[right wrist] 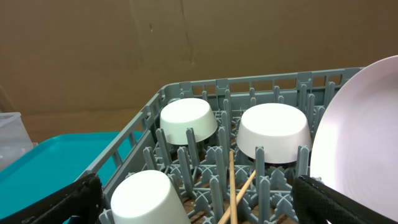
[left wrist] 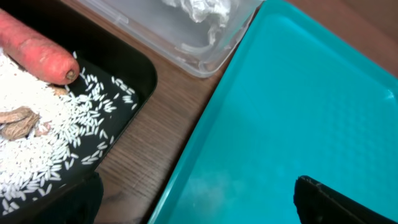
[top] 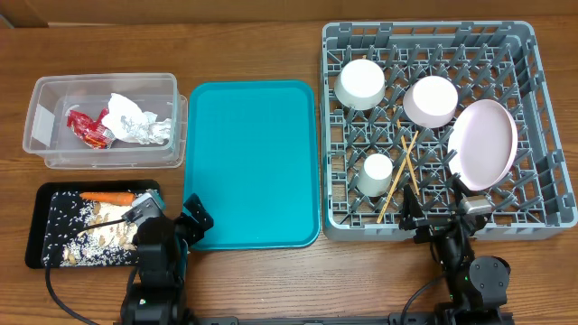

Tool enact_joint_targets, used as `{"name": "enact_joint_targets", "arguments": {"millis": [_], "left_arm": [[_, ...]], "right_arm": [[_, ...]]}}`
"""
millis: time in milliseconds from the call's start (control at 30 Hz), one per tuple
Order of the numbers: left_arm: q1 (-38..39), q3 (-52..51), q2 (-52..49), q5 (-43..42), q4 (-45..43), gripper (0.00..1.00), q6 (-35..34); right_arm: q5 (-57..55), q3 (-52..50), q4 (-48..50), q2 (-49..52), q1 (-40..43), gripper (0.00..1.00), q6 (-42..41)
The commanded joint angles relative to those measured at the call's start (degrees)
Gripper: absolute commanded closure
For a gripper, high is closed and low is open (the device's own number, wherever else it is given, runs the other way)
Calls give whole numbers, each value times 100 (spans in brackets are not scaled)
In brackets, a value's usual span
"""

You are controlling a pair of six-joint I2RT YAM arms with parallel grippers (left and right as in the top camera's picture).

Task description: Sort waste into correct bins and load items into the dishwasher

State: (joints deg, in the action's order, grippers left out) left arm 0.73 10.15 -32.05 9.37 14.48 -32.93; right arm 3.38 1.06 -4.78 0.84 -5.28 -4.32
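At 8 o'clock on the table, the black tray (top: 34, 226) holds the carrot (top: 107, 195) and the scraps (top: 108, 230). At 10 o'clock, the tub (top: 54, 158) holds the wrapper (top: 88, 126) and the paper (top: 135, 122). At 3 o'clock, the rack (top: 542, 217) carries two mouth-down bowls (top: 362, 83) (top: 431, 99), the cup (top: 375, 173), the chopsticks (top: 402, 171) across the pegs, and the plate (top: 483, 144) leaning on edge. I see nothing on the teal tray (top: 253, 162), so I judge the sorting done.

My left gripper (left wrist: 199, 190) is spread wide over the teal tray's near corner, holding nothing, with the carrot at its 10 o'clock, well apart. The carrot looks firm and a little slick, so I would pinch it mid-body. The scraps are loose grains and would not pinch cleanly.

My right gripper (right wrist: 196, 193) is also spread and empty at the rack's near wall, with the cup just ahead at 11 o'clock and the plate at 2 o'clock. The plate is stiff, smooth and likely breakable, so I would take it by its upper rim. The chopsticks are light and thin, best gripped together at mid-length.
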Motion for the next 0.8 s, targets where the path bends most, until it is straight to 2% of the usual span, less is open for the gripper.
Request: {"name": "enact_joint_targets", "arguments": {"millis": [0,200,267,400,500,633,767], "left_arm": [[4,-321,236,-20,-236,0,-44],[4,-660,636,22,-404,0,153],[4,-802,739,0,-695,0,511],[4,-916,866,-33,-946,0,776],[4,-960,1123,-251,-1012,0,1178],[4,-977,1513,-798,-1005,0,2057],[4,-979,1650,-898,-1001,0,2310]], "right_arm": [[-70,-59,17,-68,22,0,-22],[-70,-59,17,-68,22,0,-22],[-70,-59,17,-68,22,0,-22],[-70,-59,15,-68,22,0,-22],[-70,-59,17,-68,22,0,-22],[-70,-59,17,-68,22,0,-22],[-70,-59,17,-68,22,0,-22]]}}
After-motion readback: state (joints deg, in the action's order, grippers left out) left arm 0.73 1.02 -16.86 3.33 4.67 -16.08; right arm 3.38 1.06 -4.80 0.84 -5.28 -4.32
